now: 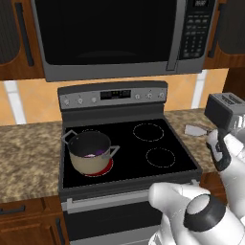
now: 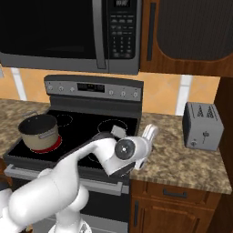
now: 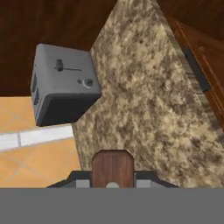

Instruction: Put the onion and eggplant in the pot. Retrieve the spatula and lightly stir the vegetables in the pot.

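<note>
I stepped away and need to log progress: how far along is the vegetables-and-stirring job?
Done: something purple, the eggplant, lies in the pot on the stove; the onion I can't make out. In hand: the brown handle of the spatula sits at the tool, blade low over the counter; whether it's clamped is unclear. Left: carry it to the pot and stir.

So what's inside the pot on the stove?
Inside the round beige pot, something dark purple with a pale patch lies at the bottom. The near wall hides the rest.
</note>
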Controlling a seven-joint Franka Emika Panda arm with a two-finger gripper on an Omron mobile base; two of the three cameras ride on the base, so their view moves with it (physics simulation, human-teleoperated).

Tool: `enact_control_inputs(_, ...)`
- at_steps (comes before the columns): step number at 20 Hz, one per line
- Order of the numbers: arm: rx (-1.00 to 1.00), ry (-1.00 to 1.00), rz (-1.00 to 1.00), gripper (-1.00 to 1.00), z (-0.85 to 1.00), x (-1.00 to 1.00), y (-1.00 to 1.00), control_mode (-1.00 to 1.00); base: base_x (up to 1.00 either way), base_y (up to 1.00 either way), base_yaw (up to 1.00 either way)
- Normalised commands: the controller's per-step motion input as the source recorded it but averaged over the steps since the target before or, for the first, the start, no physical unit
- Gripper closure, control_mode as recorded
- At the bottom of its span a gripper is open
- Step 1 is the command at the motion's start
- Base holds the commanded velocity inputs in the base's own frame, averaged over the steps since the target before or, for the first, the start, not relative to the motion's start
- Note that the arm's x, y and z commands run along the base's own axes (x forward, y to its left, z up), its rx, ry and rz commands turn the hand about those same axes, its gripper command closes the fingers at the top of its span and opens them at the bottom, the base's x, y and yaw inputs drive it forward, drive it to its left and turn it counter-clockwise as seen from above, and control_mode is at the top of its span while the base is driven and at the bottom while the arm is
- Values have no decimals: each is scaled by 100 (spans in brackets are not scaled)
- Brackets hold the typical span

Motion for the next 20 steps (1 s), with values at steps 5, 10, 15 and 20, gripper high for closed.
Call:
enact_control_inputs(5,-40,-24,60,100,61,2,26,-100,0,0,0)
enact_control_inputs(10,-44,-30,54,100,66,1,59,-100,0,0,0)
enact_control_inputs(15,-48,-45,45,100,61,-12,98,-100,0,0,0)
enact_control_inputs(20,-42,-47,39,100,78,-14,100,-100,0,0,0)
